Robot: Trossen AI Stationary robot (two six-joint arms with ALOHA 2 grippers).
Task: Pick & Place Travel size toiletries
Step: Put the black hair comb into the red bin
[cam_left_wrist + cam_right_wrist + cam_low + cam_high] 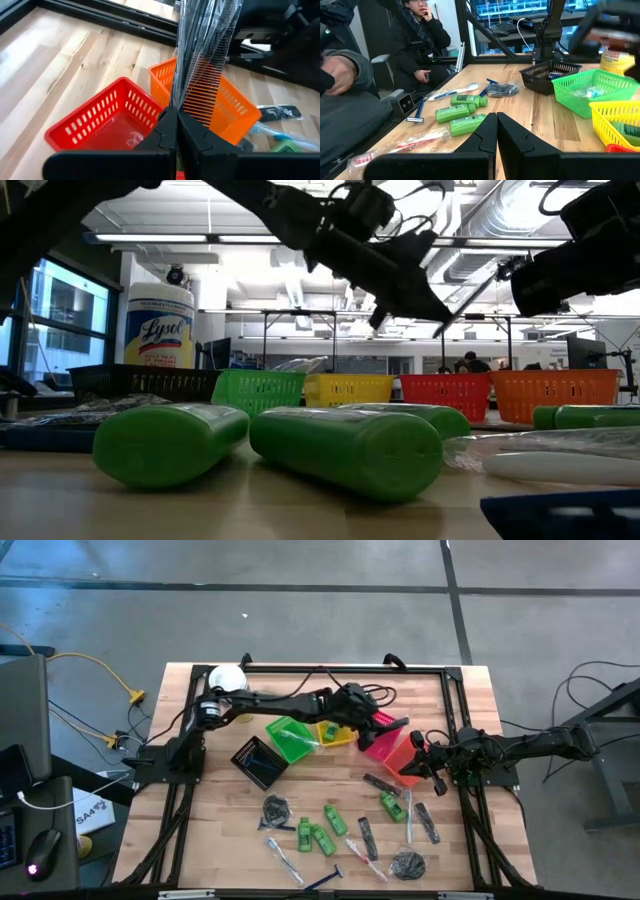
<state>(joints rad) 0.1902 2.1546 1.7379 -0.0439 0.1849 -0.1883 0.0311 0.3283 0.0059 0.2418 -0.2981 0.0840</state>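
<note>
Green bottles (pixel 328 827): four loose on the table, front.
Baskets: five in a row, black (pixel 259 761) to orange (pixel 412 772).
Left gripper (pixel 176 117): clamped on one wrapped comb (pixel 200 60), above red basket (pixel 100 122).
Right gripper (pixel 432 765): closed, empty, beside orange basket.

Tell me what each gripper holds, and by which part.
The left gripper is shut on a wrapped black comb, pinching its lower end, above the red basket. The right gripper, by the orange basket, is shut and holds nothing.
</note>
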